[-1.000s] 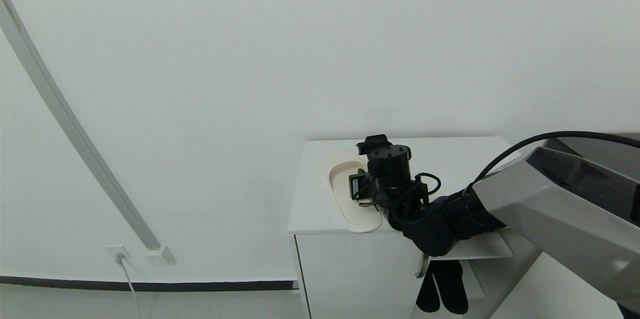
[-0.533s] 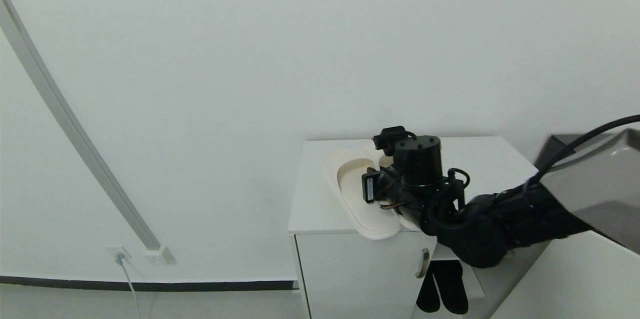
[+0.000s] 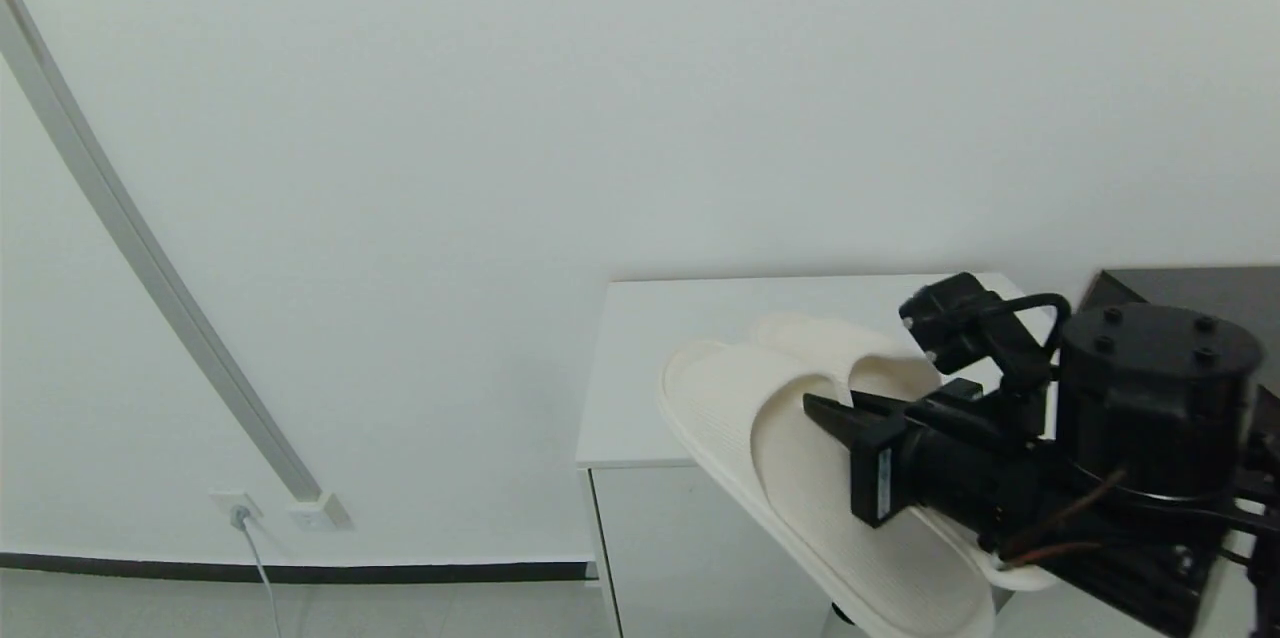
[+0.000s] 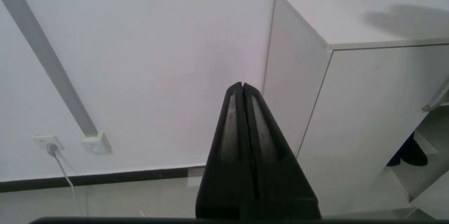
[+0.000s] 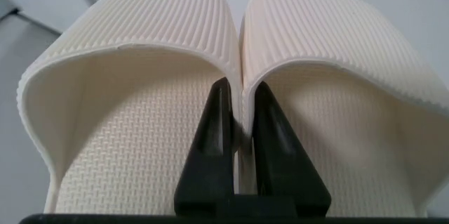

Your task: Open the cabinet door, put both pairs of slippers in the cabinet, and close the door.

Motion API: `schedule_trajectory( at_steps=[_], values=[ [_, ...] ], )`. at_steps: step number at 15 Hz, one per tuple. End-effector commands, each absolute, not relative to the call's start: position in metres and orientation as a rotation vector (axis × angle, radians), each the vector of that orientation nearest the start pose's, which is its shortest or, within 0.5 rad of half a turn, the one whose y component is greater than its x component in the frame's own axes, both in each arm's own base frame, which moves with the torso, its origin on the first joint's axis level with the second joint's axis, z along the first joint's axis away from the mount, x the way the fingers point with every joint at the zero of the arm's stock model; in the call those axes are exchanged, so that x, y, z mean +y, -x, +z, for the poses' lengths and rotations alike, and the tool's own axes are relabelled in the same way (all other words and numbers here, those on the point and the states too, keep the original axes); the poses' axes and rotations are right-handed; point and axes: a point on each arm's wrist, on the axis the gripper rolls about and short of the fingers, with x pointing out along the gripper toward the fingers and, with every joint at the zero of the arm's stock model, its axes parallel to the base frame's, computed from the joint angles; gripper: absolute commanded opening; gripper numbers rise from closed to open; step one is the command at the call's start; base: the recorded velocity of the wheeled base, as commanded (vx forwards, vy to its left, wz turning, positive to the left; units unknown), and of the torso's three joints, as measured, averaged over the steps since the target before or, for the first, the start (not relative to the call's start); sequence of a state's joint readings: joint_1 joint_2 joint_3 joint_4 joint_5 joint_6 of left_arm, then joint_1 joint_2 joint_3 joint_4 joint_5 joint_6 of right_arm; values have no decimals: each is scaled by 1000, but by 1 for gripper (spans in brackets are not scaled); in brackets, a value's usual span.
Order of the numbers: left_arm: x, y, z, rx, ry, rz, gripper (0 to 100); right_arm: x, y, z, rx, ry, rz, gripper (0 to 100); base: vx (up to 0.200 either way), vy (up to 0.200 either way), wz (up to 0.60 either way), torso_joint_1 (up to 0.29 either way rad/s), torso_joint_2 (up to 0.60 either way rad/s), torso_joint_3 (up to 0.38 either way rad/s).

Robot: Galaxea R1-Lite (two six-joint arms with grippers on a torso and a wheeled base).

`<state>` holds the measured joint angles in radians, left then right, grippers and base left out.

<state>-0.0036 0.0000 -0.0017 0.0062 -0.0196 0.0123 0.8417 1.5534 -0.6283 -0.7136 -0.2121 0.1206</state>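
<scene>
The right gripper (image 3: 832, 412), a second ago over the flat top of the white box-shaped cabinet (image 3: 680, 388), has pulled back towards four o'clock in the head view. With it has come the pair of cream ribbed foam slippers (image 3: 800, 478), now lifted clear of the top. Its jaws are clenched on the two inner walls pressed together. The left gripper (image 4: 243, 97) hangs low at the cabinet's nine o'clock side, jaws pressed together on nothing. A pair of black slippers (image 4: 412, 152) lies low inside the cabinet. The pick-up looks done; what remains is probably shelving this pair and closing the door.
</scene>
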Motion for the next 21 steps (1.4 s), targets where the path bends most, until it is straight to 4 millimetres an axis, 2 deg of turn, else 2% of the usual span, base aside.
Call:
schedule_trajectory(
  at_steps=[1,6,10,19,21],
  values=[
    [0,23,75,4,-12,-23,0,170,-153,193,192,-34,690,0,0,0,0,0,0,0],
    [0,23,75,4,-14,-23,0,174,-167,179,246,-15,672,0,0,0,0,0,0,0],
    [0,23,75,6,-11,-23,0,174,-171,179,249,-18,679,0,0,0,0,0,0,0],
    [0,23,75,4,-9,-23,0,179,-178,170,279,0,670,0,-200,0,0,1,3,6],
    [0,23,75,4,-15,-22,0,179,-178,170,279,-2,670,0,0,0,0,0,0,0]
  ],
)
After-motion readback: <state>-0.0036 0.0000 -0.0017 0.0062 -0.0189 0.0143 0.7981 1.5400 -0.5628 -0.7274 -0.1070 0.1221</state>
